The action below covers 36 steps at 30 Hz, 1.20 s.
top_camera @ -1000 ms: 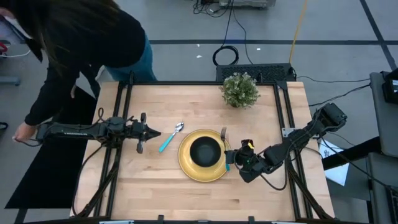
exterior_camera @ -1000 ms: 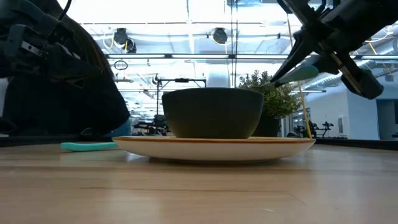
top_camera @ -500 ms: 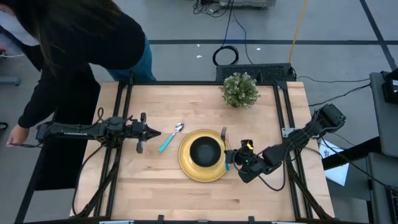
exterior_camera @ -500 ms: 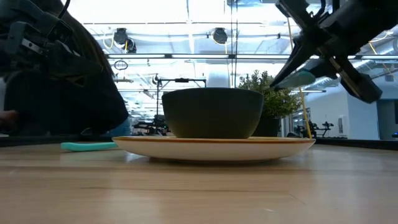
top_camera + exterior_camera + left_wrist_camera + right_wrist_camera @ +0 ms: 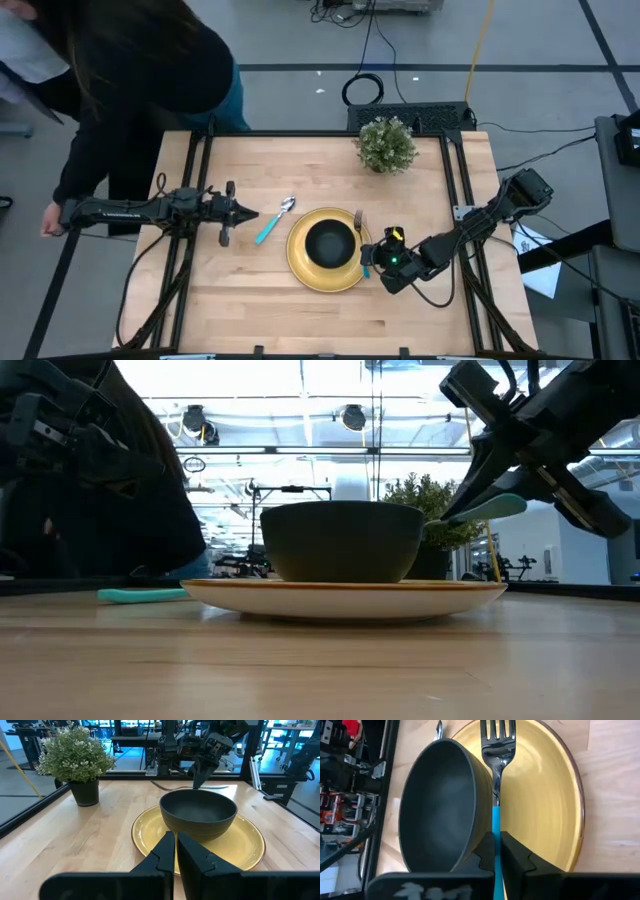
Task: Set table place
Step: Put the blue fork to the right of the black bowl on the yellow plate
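Observation:
A round yellow plate (image 5: 300,268) lies at the table's middle with a black bowl (image 5: 331,243) on it. A spoon with a turquoise handle (image 5: 273,221) lies on the table left of the plate. My right gripper (image 5: 367,259) is at the plate's right rim, shut on a fork (image 5: 497,745) with a turquoise handle; the fork lies beside the bowl, over the plate (image 5: 545,795). My left gripper (image 5: 248,213) is shut and empty, left of the spoon; its shut fingers (image 5: 175,851) point at the bowl (image 5: 200,812). My right gripper pinches the fork's turquoise handle (image 5: 496,826) between its two fingers, which lie along the fork. The gripper comes from the table's right, slanting down (image 5: 495,507). The fork is held above the plate, its tines (image 5: 358,215) toward the far edge.
A small green potted plant (image 5: 386,145) stands at the table's far edge, right of the middle. A person in dark clothes (image 5: 120,70) stands at the table's far left corner. Bare wood (image 5: 300,320) lies near the front edge.
My right gripper has gone down a little with the fork, and slightly toward the bowl; it stays shut on the handle. The person at the far left has shifted. My left gripper has kept still.

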Each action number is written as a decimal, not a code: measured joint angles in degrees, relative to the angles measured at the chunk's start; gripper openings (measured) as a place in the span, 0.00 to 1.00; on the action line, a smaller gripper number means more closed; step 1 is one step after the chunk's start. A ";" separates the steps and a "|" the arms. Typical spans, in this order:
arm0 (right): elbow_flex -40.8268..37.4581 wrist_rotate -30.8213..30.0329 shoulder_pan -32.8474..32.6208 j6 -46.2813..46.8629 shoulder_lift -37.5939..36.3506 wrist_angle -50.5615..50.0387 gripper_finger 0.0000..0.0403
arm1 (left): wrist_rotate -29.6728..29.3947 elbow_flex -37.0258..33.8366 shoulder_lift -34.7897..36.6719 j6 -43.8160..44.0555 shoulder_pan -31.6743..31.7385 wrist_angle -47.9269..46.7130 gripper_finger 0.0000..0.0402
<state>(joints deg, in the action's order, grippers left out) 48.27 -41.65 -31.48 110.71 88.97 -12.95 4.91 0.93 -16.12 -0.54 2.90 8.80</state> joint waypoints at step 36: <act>0.00 8.96 3.42 1.67 2.90 -0.37 0.00 | 0.09 0.00 0.02 -0.22 0.00 -0.97 0.06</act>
<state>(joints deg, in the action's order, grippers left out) 48.27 -32.69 -28.07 112.38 91.87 -13.32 4.99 0.93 -16.10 -0.75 2.90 7.83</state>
